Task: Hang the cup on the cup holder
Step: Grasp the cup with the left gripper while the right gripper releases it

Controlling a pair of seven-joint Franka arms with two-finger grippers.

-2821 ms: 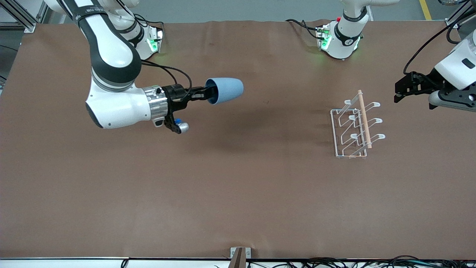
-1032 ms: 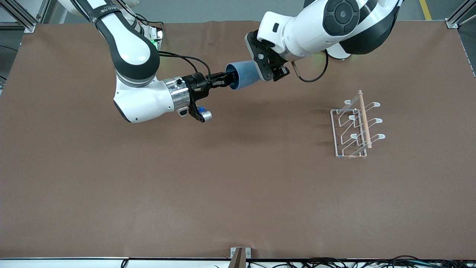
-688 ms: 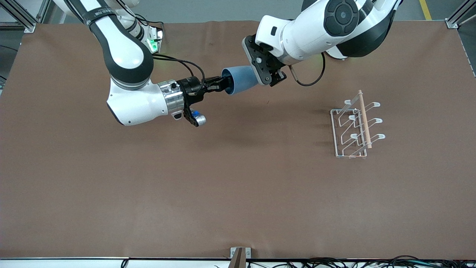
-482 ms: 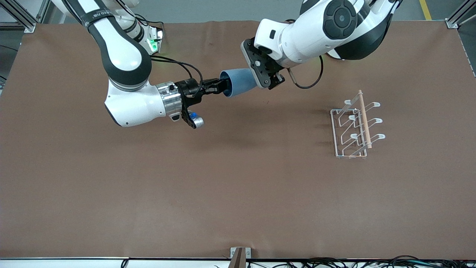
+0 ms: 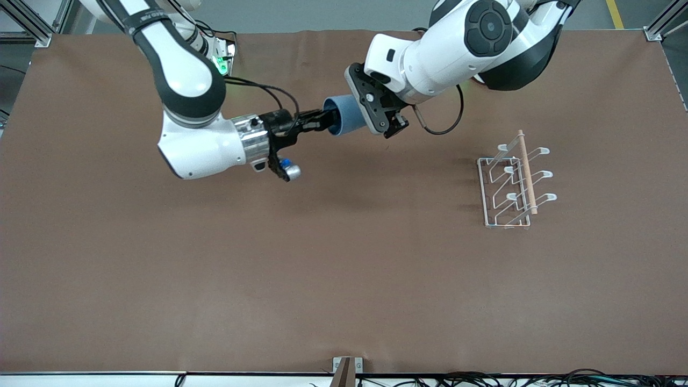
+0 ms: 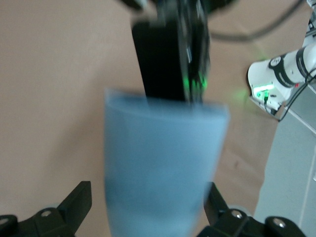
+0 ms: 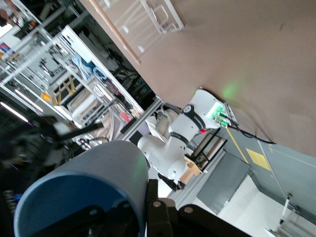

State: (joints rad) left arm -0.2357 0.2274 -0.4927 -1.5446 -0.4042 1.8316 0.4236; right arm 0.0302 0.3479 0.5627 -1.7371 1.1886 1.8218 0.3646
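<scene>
**Cup held mid-air by right jaws, left jaws wide around its base end**

Cup [image 5: 344,115] lies on its side in the air over the desk [image 5: 333,258], near the robots' end. Right gripper [image 5: 318,119]: jaws clamped on the rim, one finger inside the mouth. Left gripper [image 5: 376,110]: jaws spread wide, one either side of the cup's closed end; left wrist view shows both fingertips [image 6: 74,207] just clear of the wall, not touching. Cup holder [image 5: 513,185] stands on the desk toward the left arm's end, well apart from the cup, prongs bare.
</scene>
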